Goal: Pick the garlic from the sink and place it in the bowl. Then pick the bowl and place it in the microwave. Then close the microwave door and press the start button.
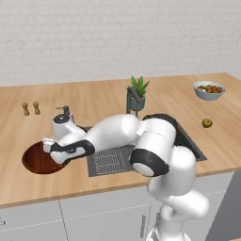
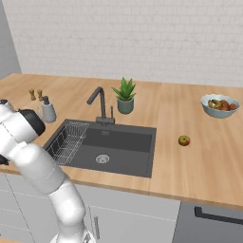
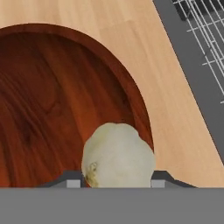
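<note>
The arm is reaching out to its left, low over the wooden table (image 1: pixel 94 101), so that the pincer (image 1: pixel 48 147) is hanging above the near edge of the bowl (image 1: pixel 35 162). In the hand view the garlic (image 3: pixel 118 155) is sitting between the two finger tips (image 3: pixel 73 180), which are closing on it from either side; the pincer is therefore narrowed to the bulb's width and gripping it. The garlic is lying over the bowl's right-hand rim (image 3: pixel 131 94), partly above the reddish-brown interior and partly above the wall, so it is judged that the carry from the sink (image 2: pixel 118 144) is nearly finished and the release is not yet made.

The bowl is resting on the table just beside the sink's left edge, which is keeping the transfer path short. The wire rack (image 2: pixel 66 140) is occupying the left part of the basin, to the left of the faucet (image 2: pixel 97 102).

A release from this position is likely to call for a small shift toward the bowl's centre, since a bulb dropped on the sloping wall may roll, or tip out over the rim.

Standing apart from the work are a plant pot (image 2: pixel 125 97), a soap dispenser (image 2: pixel 47 110), two small shakers (image 1: pixel 30 108), a pale bowl of fruit (image 2: pixel 219 105) and a single fruit (image 2: pixel 184 140).
</note>
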